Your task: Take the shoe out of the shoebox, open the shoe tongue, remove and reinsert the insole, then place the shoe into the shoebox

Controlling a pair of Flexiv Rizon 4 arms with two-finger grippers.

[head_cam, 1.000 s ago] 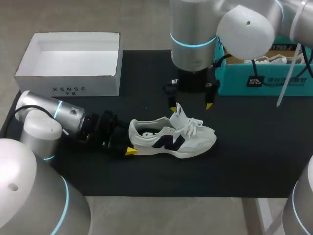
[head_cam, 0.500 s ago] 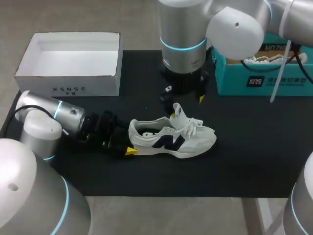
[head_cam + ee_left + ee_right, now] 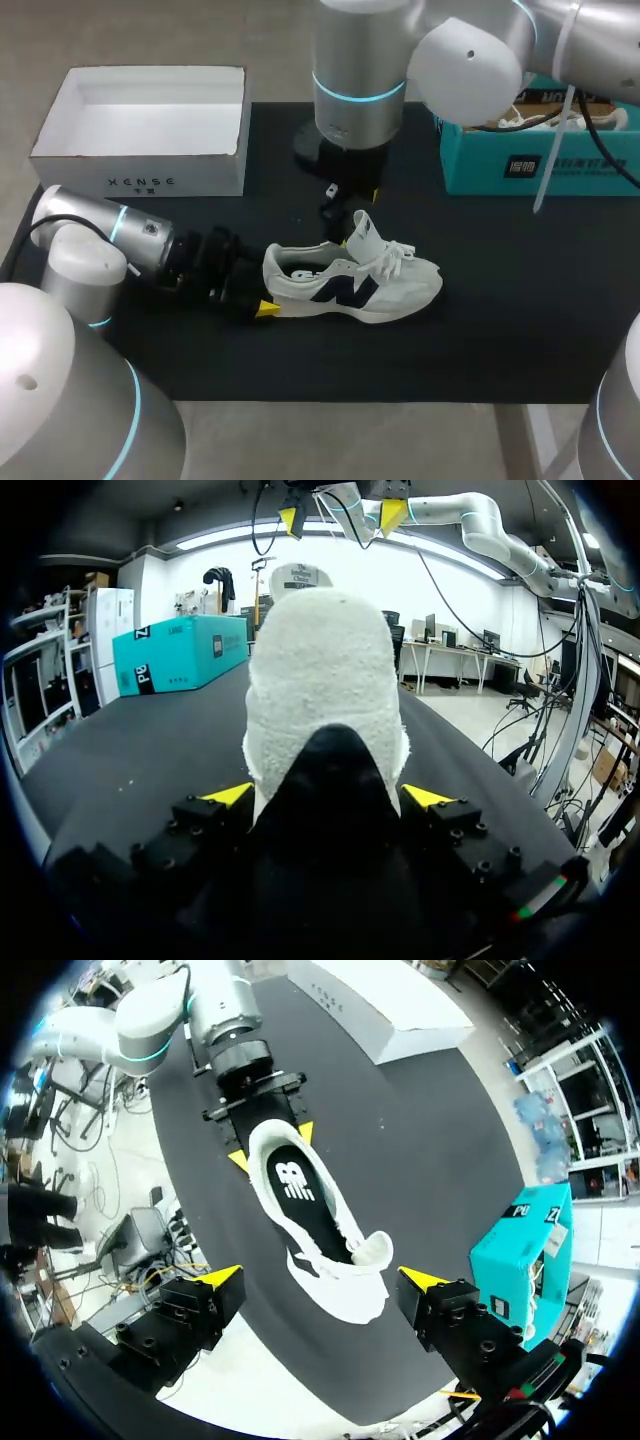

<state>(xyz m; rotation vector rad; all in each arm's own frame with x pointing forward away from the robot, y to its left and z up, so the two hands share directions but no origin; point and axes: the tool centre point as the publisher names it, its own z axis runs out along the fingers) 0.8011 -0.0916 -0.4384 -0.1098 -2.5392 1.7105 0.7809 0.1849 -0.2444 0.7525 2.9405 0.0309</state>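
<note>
A white sneaker (image 3: pixel 360 285) with a dark side logo lies on its sole on the black mat, heel toward my left arm. My left gripper (image 3: pixel 265 288) is shut on the heel (image 3: pixel 325 690), one yellow-tipped finger on each side of it. My right gripper (image 3: pixel 355 215) hangs open just above the raised tongue (image 3: pixel 363 232). In the right wrist view the shoe (image 3: pixel 325 1235) lies below the open right gripper (image 3: pixel 322 1282). Its dark insole (image 3: pixel 290 1180) sits inside, and my left gripper (image 3: pixel 270 1147) clamps the heel. The white shoebox (image 3: pixel 150 125) stands open at the back left.
A teal box (image 3: pixel 540 150) holding another shoe stands at the back right, partly behind my right arm. The black mat (image 3: pixel 520 300) is bare right of the sneaker and along the front edge.
My right arm has swung left and its gripper has turned, now closer over the shoe's tongue. The left gripper and the shoe have not moved.
</note>
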